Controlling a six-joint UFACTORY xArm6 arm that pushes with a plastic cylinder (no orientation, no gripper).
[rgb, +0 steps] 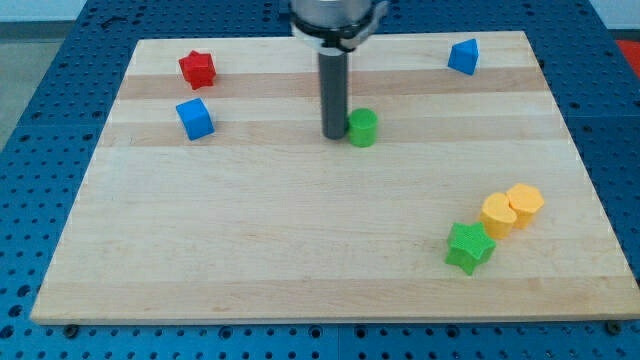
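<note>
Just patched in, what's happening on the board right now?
My tip is down on the wooden board, right beside the green cylinder on its view-left side, touching it or very nearly so. Towards the view's top left are a red star and a blue cube; another blue block is at the top right. At the bottom right, two yellow blocks sit pressed together, with a green star just below them.
</note>
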